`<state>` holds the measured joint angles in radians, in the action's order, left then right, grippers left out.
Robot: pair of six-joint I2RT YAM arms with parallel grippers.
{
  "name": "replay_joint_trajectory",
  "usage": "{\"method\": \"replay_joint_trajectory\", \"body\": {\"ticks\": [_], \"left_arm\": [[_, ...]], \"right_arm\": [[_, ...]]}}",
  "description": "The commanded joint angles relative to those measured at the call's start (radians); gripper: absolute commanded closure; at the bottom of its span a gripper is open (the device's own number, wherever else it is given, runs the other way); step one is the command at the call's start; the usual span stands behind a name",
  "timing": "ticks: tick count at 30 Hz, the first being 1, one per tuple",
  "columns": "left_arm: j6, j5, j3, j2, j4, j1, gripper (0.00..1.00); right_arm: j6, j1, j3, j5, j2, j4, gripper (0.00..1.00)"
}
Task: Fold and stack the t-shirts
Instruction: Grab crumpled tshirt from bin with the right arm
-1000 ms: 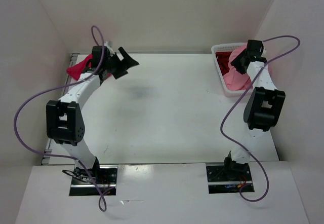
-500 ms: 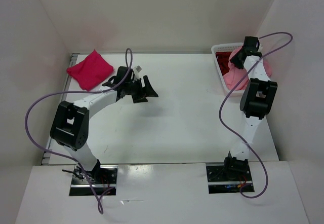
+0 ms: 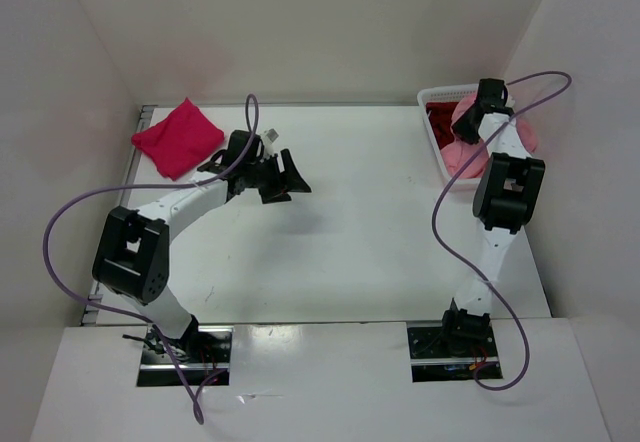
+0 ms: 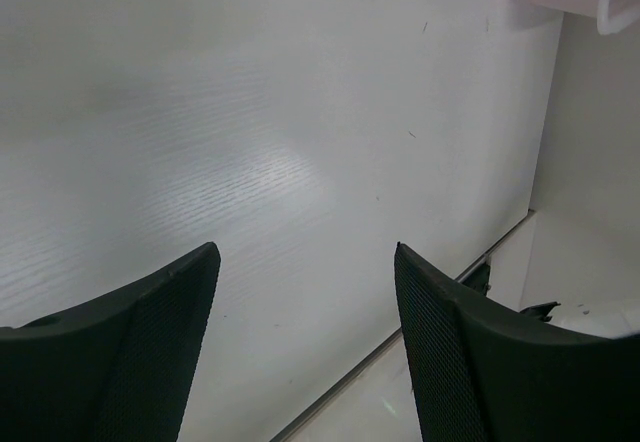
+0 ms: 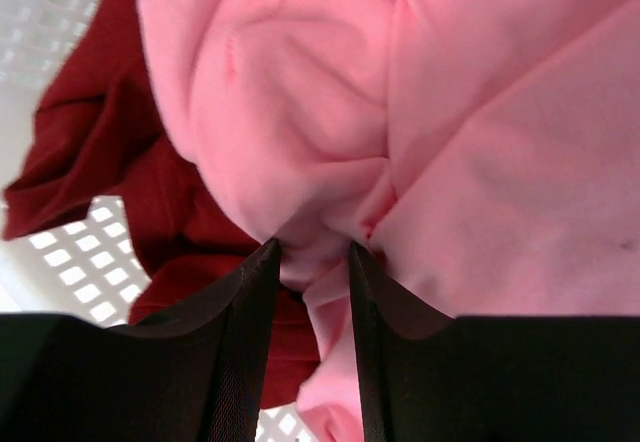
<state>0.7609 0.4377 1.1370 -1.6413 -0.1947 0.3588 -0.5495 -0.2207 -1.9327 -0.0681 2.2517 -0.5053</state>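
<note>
— One shirt looks finished, then?

— Yes. The bright pink shirt [image 3: 178, 138] lies at the far left corner of the table [image 3: 360, 222], folded into a flat, tidy square. I take that corner to be where the stack is meant to grow.

— And the arm beside it?

— The left gripper [image 3: 290, 175] hangs over bare table to the right of that shirt, apart from it, with its jaws wide and nothing between them. With no cloth to mind, it looks free for the next shirt.

— What's over on the right?

— The basket [image 3: 445, 90] sits at the far right corner with the other two shirts in it. The right gripper [image 5: 312, 257] reaches down inside, its jaws part open over a fold of the light pink shirt [image 5: 450, 112]. The cloth lies bunched between the fingertips. Nipping a bunched fold seems the way to lift it out.

— How does that shirt look?

— Soft, crumpled and heaped in loose rolls, and it seems to spill over the basket's right side. The dark red shirt [image 5: 90, 152] lies beneath and to its left, just as rumpled, on the white lattice floor.

— So two left to fold.

— That's my judgement.
</note>
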Motion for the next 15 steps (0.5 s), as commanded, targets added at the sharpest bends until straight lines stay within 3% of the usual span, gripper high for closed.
{"method": "replay_joint_trajectory", "body": {"ticks": [1,8,10,11,15], "left_arm": [[-0.021,0.001,0.021,0.057,-0.003,-0.003,0.22],[-0.021,-0.008,0.012,0.057,-0.012,-0.003,0.22],[-0.021,-0.008,0.012,0.057,-0.012,-0.003,0.22],[-0.021,-0.008,0.012,0.057,-0.012,-0.003,0.22],[-0.021,-0.008,0.03,0.047,-0.012,-0.003,0.22]], "right_arm": [[0.008,-0.003,0.047,-0.058,-0.083,0.011,0.6],[0.008,-0.012,0.047,-0.035,-0.043,0.001,0.63],[0.008,-0.012,0.009,-0.025,-0.029,0.001,0.75],[-0.001,-0.012,0.009,-0.012,-0.029,0.001,0.88],[-0.021,-0.012,0.043,-0.054,-0.121,0.014,0.99]]}}
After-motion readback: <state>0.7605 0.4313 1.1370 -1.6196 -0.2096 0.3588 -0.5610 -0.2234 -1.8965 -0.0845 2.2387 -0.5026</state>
